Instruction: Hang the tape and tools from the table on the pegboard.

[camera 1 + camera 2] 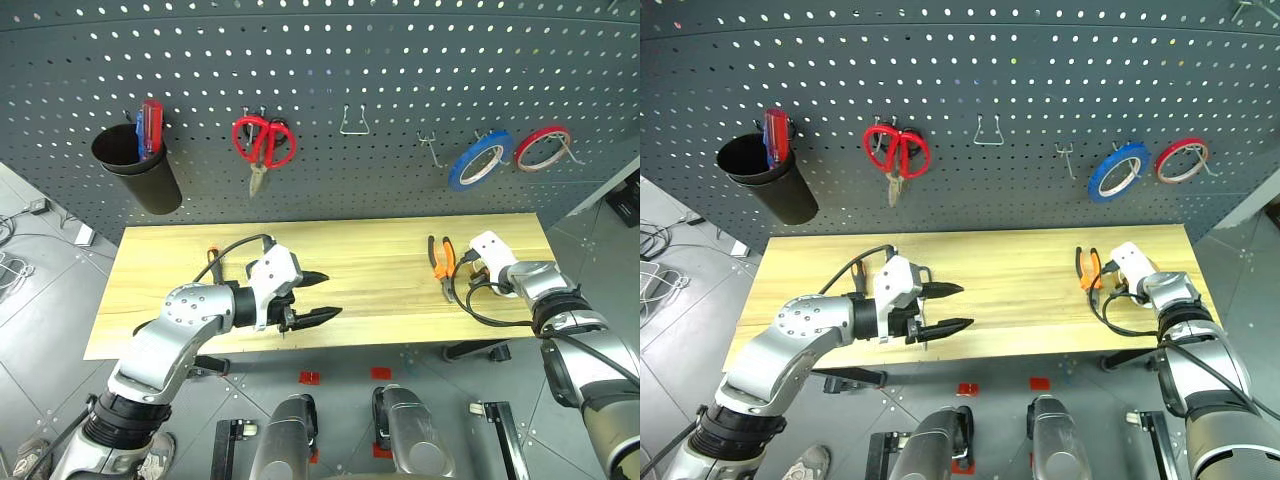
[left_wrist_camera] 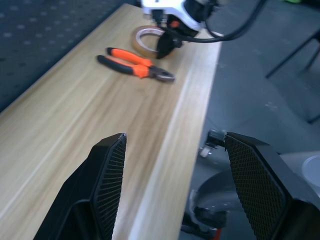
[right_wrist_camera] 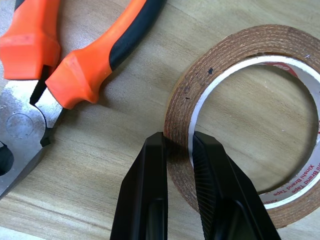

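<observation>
Tape and pliers not hung yet: right gripper (image 3: 179, 150) clamped on tape (image 3: 240, 115) rim, pliers (image 3: 75, 55) at ten o'clock; left gripper (image 2: 175, 185) wide, empty.

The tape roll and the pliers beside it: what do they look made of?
The tape: glossy brownish film in visible wound layers, on what looks like a white printed card core. The pliers: bare dull grey metal head; orange-and-black handles, probably moulded plastic or rubber, matte. The right pincer pinches the tape's wall.
</observation>
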Motion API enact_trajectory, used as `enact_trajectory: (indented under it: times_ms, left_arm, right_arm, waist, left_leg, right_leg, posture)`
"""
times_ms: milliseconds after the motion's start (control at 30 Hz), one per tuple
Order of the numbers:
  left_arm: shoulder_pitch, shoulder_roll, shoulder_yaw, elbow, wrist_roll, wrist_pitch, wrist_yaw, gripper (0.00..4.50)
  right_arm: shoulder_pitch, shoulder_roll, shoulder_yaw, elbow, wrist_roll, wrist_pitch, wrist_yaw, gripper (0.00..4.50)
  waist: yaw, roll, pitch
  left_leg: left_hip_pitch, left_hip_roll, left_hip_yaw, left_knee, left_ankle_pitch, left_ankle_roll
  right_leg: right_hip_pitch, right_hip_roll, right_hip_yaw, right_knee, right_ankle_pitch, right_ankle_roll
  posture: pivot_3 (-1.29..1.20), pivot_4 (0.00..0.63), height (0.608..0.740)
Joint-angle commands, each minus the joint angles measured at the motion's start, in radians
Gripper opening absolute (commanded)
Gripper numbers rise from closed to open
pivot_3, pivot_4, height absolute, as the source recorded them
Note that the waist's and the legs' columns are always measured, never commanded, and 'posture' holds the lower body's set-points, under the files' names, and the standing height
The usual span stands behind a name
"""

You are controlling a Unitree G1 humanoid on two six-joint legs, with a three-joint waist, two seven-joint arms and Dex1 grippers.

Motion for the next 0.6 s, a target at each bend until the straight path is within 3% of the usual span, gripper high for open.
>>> enact_trajectory:
  times_ms: [33, 233, 400, 500, 600]
  left_arm:
    - [0.015, -0.006, 0.059, -0.056, -0.025, -0.033, 0.019, 3.32]
    - [0.058, -0.055, 0.127, -0.11, -0.063, -0.117, 0.039, 3.32]
    - [0.098, -0.091, 0.176, -0.114, -0.073, -0.155, 0.087, 3.32]
    - [0.1, -0.112, 0.217, -0.109, -0.085, -0.168, 0.12, 3.32]
    - [0.074, -0.138, 0.269, -0.081, -0.076, -0.21, 0.174, 3.32]
  right_arm:
    - [0.059, -0.046, -0.022, -0.139, 0.007, -0.01, -0.022, 0.42]
    - [0.341, -0.066, -0.055, -0.748, -0.006, 0.064, -0.086, 0.42]
    - [0.62, 0.032, -0.041, -1.253, -0.045, 0.118, -0.198, 0.42]
    - [0.732, 0.098, 0.02, -1.437, -0.091, 0.067, -0.25, 0.42]
    - [0.755, 0.122, 0.069, -1.496, -0.152, -0.079, -0.315, 0.42]
  waist:
    - [0.002, 0.0, 0.0]
    - [0.0, 0.003, 0.003]
    - [-0.003, 0.003, 0.003]
    - [-0.003, 0.004, 0.003]
    - [-0.002, 0.004, 0.003]
  left_leg:
    - [0.0, 0.0, 0.001, 0.0, 0.0, 0.0]
    - [-0.001, 0.0, 0.003, -0.003, 0.002, -0.003]
    - [-0.001, 0.001, 0.004, -0.004, 0.002, -0.003]
    - [-0.001, 0.001, 0.005, -0.004, 0.001, -0.003]
    - [-0.001, 0.0, 0.005, -0.003, 0.0, 0.0]
  right_leg:
    - [0.0, 0.0, 0.001, 0.0, 0.0, 0.0]
    - [-0.004, 0.0, 0.003, -0.001, 0.0, 0.001]
    - [-0.005, 0.0, 0.004, 0.0, -0.001, 0.002]
    - [-0.006, 0.001, 0.006, 0.001, -0.001, 0.003]
    - [-0.007, 0.001, 0.007, 0.001, -0.001, 0.004]
  posture:
    - [-0.23, 0.307, 0.74]
    - [-0.26, 0.31, 0.74]
    - [-0.26, 0.308, 0.74]
    - [-0.26, 0.307, 0.74]
    - [-0.26, 0.305, 0.74]
